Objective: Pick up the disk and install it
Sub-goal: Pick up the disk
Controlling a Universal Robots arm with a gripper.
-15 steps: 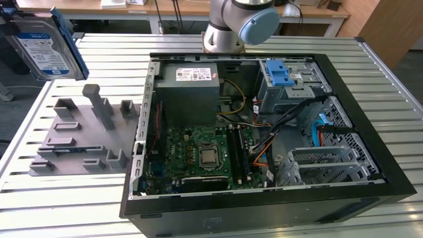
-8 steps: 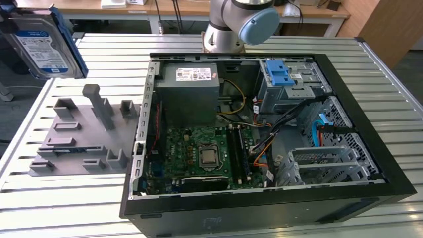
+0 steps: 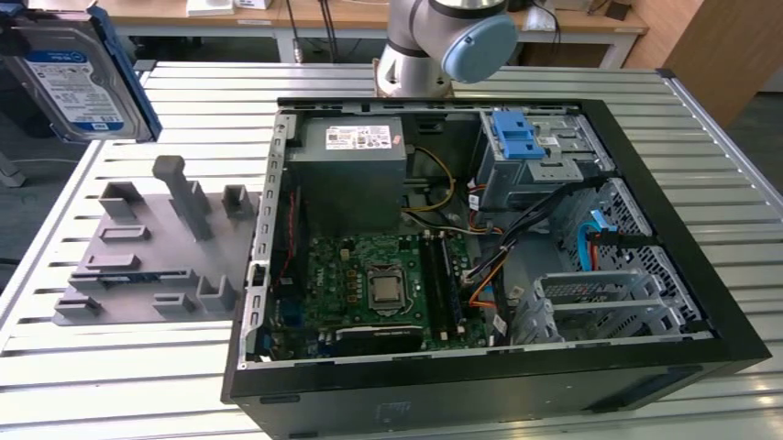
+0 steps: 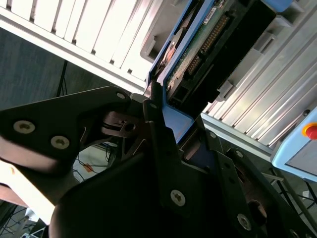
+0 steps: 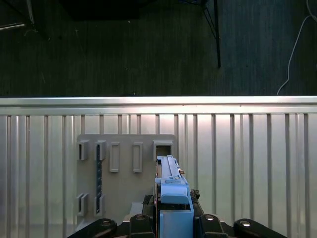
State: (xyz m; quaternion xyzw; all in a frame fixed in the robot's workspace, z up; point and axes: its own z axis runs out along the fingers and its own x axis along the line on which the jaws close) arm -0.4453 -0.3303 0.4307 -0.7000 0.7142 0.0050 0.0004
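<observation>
Disk: the disk hangs in the air at the exterior view's far left, label side turned to that camera, slightly tilted and clear of the bench.
Tool: the tool is pinching the disk; in both wrist views its black fingers press on the blue carrier from either side.
Disk underside: the second wrist view shows a green circuit board and a row of connector pins.
Below the disk: in the first wrist view the disk is seen edge-on over one side of the grey fixture, beside an open rectangular slot.
Fixture: lies flat on the bench, just beside the computer case, on the exterior view's left of it.
Computer case: lies open on its side, well apart from the disk.
Inside the case: the power supply sits far left, the motherboard nearer, and the drive cage with its blue latch far right.
Arm: the arm rises at the far edge of the bench behind the case.
</observation>
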